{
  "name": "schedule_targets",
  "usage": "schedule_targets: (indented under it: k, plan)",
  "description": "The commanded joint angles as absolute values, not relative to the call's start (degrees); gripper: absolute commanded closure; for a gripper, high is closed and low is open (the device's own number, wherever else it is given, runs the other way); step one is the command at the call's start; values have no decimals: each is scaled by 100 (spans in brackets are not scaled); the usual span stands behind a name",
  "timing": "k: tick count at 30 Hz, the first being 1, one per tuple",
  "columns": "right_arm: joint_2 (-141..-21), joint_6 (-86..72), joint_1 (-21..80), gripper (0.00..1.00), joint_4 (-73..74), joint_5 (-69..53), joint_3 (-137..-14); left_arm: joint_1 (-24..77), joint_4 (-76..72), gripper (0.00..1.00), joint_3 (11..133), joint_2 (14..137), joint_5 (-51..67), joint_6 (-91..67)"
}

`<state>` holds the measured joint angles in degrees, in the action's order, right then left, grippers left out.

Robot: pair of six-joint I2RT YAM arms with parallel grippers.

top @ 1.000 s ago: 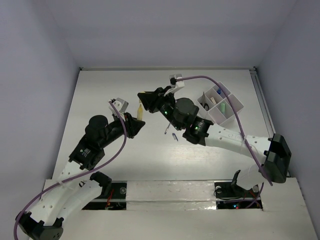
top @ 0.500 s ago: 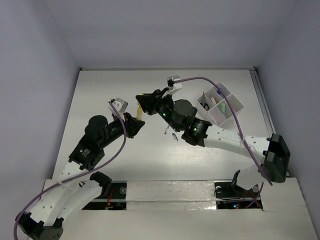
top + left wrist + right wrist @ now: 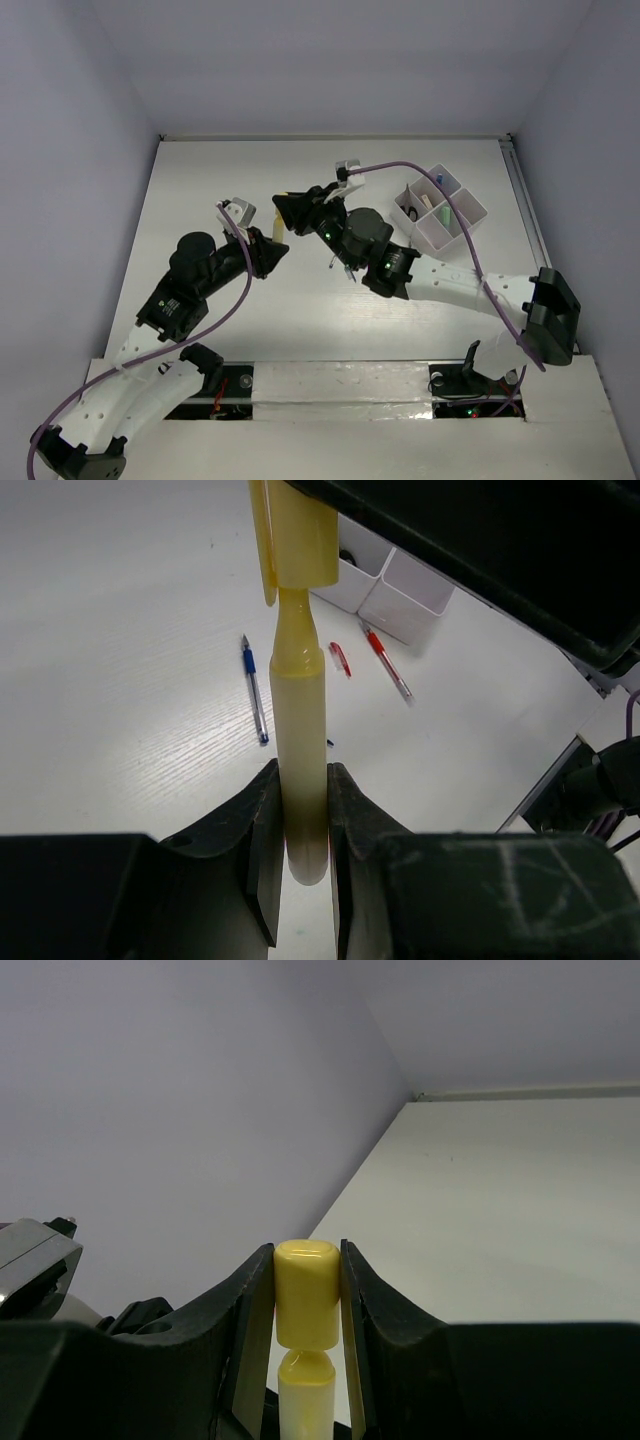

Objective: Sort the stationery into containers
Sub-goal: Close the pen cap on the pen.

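Note:
A yellow highlighter (image 3: 279, 228) is held in the air between both grippers, left of the table's middle. My left gripper (image 3: 303, 830) is shut on its pale barrel (image 3: 300, 710). My right gripper (image 3: 307, 1290) is shut on its yellow cap (image 3: 308, 1305). A narrow neck shows between cap and barrel (image 3: 305, 1400). In the top view the left gripper (image 3: 272, 245) sits just below the right gripper (image 3: 285, 208). The white divided tray (image 3: 433, 235) stands at the right and holds a few items. A blue pen (image 3: 254, 688) and a red pen (image 3: 388, 663) lie on the table.
A small red piece (image 3: 340, 659) lies between the two pens, near the tray's wall (image 3: 395, 590). The right arm's purple cable (image 3: 465, 235) crosses over the tray. A small pen-like item (image 3: 347, 270) shows under the right forearm. The walls stand close on the left and at the back.
The right arm has shifted slightly left and toward the near edge, still gripping the cap. The left arm has stayed put.

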<state>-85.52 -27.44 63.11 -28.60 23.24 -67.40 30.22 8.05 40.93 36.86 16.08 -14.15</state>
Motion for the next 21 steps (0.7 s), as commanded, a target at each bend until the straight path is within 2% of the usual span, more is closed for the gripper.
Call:
schedule_targets:
  k: [1,21]
  plan:
    - [-8516,-2821,6503,100,-3023,2277,-6583,2988,369,100,4131,3586,1520,-1389]
    - [-8701,-2646,6609,100,-3147,2356,-6627,2988,281,100,4113,3612,1793,-1397]
